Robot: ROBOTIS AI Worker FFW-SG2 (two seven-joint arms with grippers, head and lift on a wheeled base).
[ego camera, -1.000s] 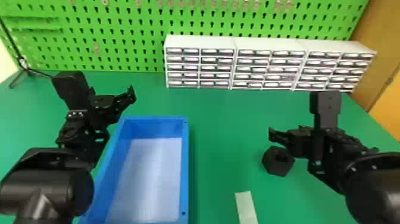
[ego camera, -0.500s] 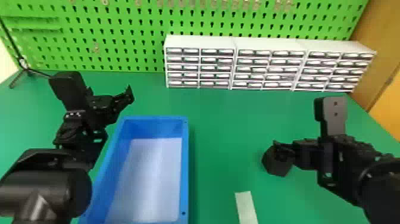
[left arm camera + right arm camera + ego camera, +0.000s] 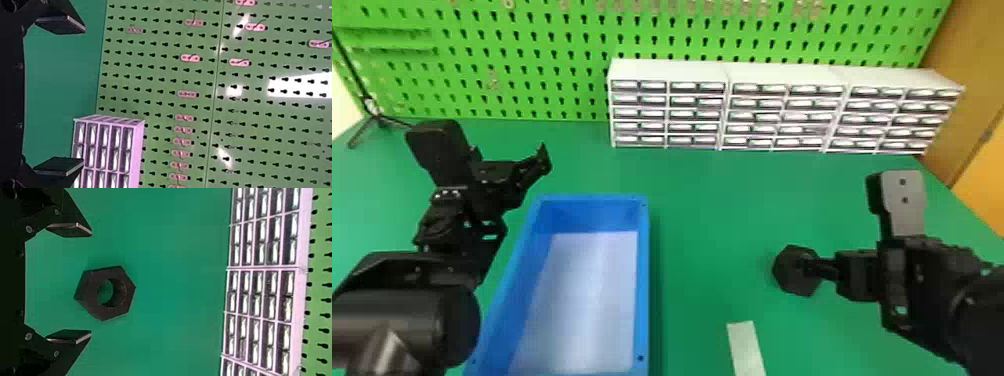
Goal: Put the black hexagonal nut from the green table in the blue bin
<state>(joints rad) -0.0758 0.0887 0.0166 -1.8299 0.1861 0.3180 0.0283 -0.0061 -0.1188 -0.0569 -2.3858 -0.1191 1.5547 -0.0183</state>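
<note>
Right gripper [image 3: 91, 282]: fingers held apart | nut [image 3: 788, 275] not yet clamped | risk — nut may be twisted or squeezed out | cause — corners pinched instead of flats

The head view's bottom edge cuts off the blue bin [image 3: 643, 280] and a pale strip [image 3: 745, 347] (both at their near ends).

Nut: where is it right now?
In the head view, the nut is on the table, right of the bin, at the right claw. In the right wrist view, it appears between that claw's open fingers.
</note>
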